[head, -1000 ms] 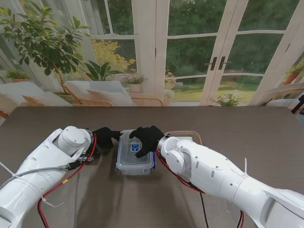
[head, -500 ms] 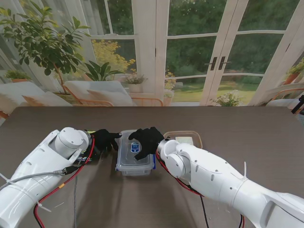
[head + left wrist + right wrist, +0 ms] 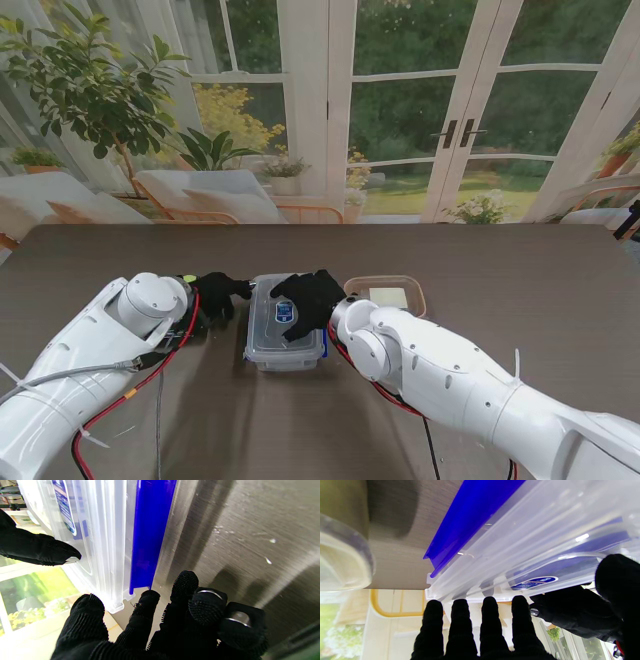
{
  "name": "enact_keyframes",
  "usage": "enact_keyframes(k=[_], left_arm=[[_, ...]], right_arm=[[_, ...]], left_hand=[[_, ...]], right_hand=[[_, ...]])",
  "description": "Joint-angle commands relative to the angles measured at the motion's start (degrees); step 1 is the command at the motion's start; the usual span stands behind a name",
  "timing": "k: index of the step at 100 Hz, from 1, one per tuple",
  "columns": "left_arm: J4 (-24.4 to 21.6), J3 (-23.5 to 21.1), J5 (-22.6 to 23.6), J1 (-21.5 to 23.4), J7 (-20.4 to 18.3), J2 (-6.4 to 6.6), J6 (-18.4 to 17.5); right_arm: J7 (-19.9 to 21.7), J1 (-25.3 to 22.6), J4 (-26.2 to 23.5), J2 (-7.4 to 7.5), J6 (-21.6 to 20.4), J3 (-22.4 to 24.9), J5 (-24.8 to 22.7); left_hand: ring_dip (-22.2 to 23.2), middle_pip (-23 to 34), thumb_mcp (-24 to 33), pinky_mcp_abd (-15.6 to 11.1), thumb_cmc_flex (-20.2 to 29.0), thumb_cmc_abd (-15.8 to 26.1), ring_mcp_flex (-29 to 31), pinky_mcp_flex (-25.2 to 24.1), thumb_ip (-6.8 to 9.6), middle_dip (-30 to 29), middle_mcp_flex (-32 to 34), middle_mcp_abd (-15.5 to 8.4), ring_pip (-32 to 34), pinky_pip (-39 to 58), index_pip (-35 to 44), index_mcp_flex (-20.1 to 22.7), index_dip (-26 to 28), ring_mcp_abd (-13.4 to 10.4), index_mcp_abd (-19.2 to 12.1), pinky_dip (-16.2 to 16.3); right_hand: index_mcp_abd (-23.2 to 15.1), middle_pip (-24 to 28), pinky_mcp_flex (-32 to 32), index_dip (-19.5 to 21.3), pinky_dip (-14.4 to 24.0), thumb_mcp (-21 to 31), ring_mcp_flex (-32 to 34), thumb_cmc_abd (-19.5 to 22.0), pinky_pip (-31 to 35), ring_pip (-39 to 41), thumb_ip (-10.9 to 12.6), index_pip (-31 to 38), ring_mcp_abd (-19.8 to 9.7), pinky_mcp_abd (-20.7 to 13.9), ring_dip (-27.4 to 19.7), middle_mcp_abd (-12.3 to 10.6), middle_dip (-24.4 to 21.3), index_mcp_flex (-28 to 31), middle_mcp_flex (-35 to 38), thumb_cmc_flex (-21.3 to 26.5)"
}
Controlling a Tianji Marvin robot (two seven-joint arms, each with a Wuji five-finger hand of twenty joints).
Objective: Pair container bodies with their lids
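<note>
Clear plastic container (image 3: 285,325) with its lid (image 3: 283,312) on sits mid-counter (image 3: 500,270), long axis 12-to-6. Right hand (image 3: 308,296) rests spread flat on the lid; left hand (image 3: 220,292), fingers loosely open and holding nothing, waits at its 9 o'clock side.

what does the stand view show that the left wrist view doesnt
Only the stand view: the second container to the right of the box, both white arms, and most of the right robot hand resting on the lid. Only the left wrist view: the left robot hand fingers spread beside the blue latch, not gripping. Both: the clear box and table.
</note>
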Motion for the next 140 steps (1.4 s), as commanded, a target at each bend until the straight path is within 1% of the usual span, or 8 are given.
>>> enact_keyframes(k=[1, 31, 61, 81, 95, 110, 122, 140], left_arm=[[0.1, 0.3, -0.9, -0.6, -2.3, -0.62, -0.1], [2.0, 2.6, -3.1, -2.3, -4.2, -1.08, 0.8], [6.5, 6.0, -4.2, -4.7, -2.8, -2.79, 0.5], [7.0, 6.8, -5.9, -5.3, -4.3, -2.96, 1.1], [5.1, 6.1, -5.3, -4.4, -4.9, -2.26, 2.4], [2.5, 3.4, -4.9, -2.4, -4.2, -1.71, 4.2], [-0.3, -0.2, -6.3, -0.1, -2.3, -1.82, 6.6], [-3.3, -4.0, -8.5, 2.4, -0.5, -1.99, 8.4]], right_arm=[[2.1, -2.2, 1.0, 0.34, 0.0, -1.1, -0.3], [1.4, -3.0, 0.6, 0.52, 0.5, -0.7, -0.8], [1.5, -3.3, 0.7, 0.68, 0.5, -0.4, -0.7], [1.6, -3.3, 0.9, 0.66, 0.4, -0.5, -0.5], [1.6, -3.3, 1.0, 0.59, 0.4, -0.5, -0.4], [1.7, -3.2, 1.0, 0.47, 0.4, -0.7, -0.3], [1.8, -3.1, 0.9, 0.4, 0.4, -0.8, -0.1], [2.0, -3.0, 0.9, 0.29, 0.4, -1.1, 0.1]], left_hand=[[-0.1, 0.7, -0.9, 1.9, 0.9, 1.7, 0.8, 0.5, 0.93, -0.3, 1.0, 1.5, -0.7, 0.8, -0.7, -0.3, -0.4, 3.4, -2.1, 0.5], [-0.6, 4.6, -1.2, 2.2, 0.2, 2.1, 4.2, 3.7, 0.91, 2.7, 4.1, 1.4, 0.7, 2.7, -1.3, -1.5, -0.7, 2.4, 0.4, -1.1], [-0.7, 6.9, -1.3, 0.6, -1.3, 2.6, 5.3, 5.0, 0.94, 5.4, 3.3, 0.8, 2.6, 4.6, -4.4, -14.3, -2.6, 0.7, -2.7, -2.9], [-0.7, 7.2, -1.2, 0.7, -1.0, 2.6, 4.4, 4.6, 0.91, 5.9, 2.6, 0.9, 2.7, 4.7, 0.8, 0.2, -0.8, 0.9, 0.2, -3.6], [-0.4, 6.8, -1.3, 0.6, -1.1, 2.6, 3.1, 3.3, 0.88, 5.9, 1.3, 0.9, 2.4, 4.2, 12.4, 10.1, 6.8, 0.8, 4.7, -3.9], [0.6, 3.1, -1.2, 0.0, -0.8, 2.3, 0.2, 0.6, 0.88, 3.0, -1.9, 1.2, 1.4, 2.5, 24.5, 11.2, 14.0, 1.4, 6.9, -1.9], [1.2, -2.1, -1.2, 1.0, 0.0, 1.8, -4.0, -3.1, 0.78, -2.2, -3.7, 2.3, -3.1, -0.7, 36.0, 8.4, 17.6, 4.9, 9.2, 2.9], [-3.2, -9.2, -1.2, 3.2, 1.0, 1.6, -9.8, -10.0, 0.63, -10.8, -2.8, 2.6, -17.6, -8.4, 40.6, 7.8, 19.3, 9.5, 10.5, 5.9]], right_hand=[[0.3, 0.7, -2.4, -0.8, -0.3, 0.6, 6.4, -2.5, 0.8, 7.6, -0.5, -1.1, 0.0, -2.1, 2.2, 0.9, -0.3, -2.4, -0.7, 0.6], [0.4, 0.7, -2.4, -1.2, -0.2, 0.8, 6.5, -2.7, 0.8, 7.6, -0.6, -1.6, 0.0, -2.1, 2.2, 0.9, -0.3, -2.2, -0.7, 0.5], [0.5, 0.8, -2.4, -1.3, -0.2, 0.8, 6.5, -2.7, 0.8, 7.6, -0.6, -1.6, 0.0, -2.1, 2.1, 1.0, -0.3, -2.2, -0.7, 0.6], [0.4, 0.8, -2.4, -1.3, -0.2, 0.8, 6.4, -2.6, 0.8, 7.6, -0.5, -1.5, 0.0, -2.1, 2.1, 1.0, -0.3, -2.2, -0.7, 0.6], [0.4, 0.7, -2.5, -1.3, -0.2, 0.8, 6.4, -2.6, 0.8, 7.6, -0.5, -1.5, -0.1, -2.1, 2.1, 1.0, -0.3, -2.2, -0.7, 0.6], [0.5, 0.8, -2.5, -1.3, -0.2, 0.8, 6.5, -2.6, 0.7, 7.7, -0.5, -1.5, -0.1, -2.2, 2.1, 1.0, -0.3, -2.2, -0.7, 0.6], [0.5, 0.8, -2.5, -1.3, -0.2, 0.7, 6.5, -2.5, 0.7, 7.7, -0.5, -1.6, -0.1, -2.2, 2.1, 1.0, -0.3, -2.3, -0.7, 0.6], [0.5, 0.7, -2.5, -1.4, -0.2, 0.7, 6.4, -2.5, 0.7, 7.7, -0.5, -1.5, -0.1, -2.2, 2.1, 1.0, -0.4, -2.2, -0.7, 0.7]])
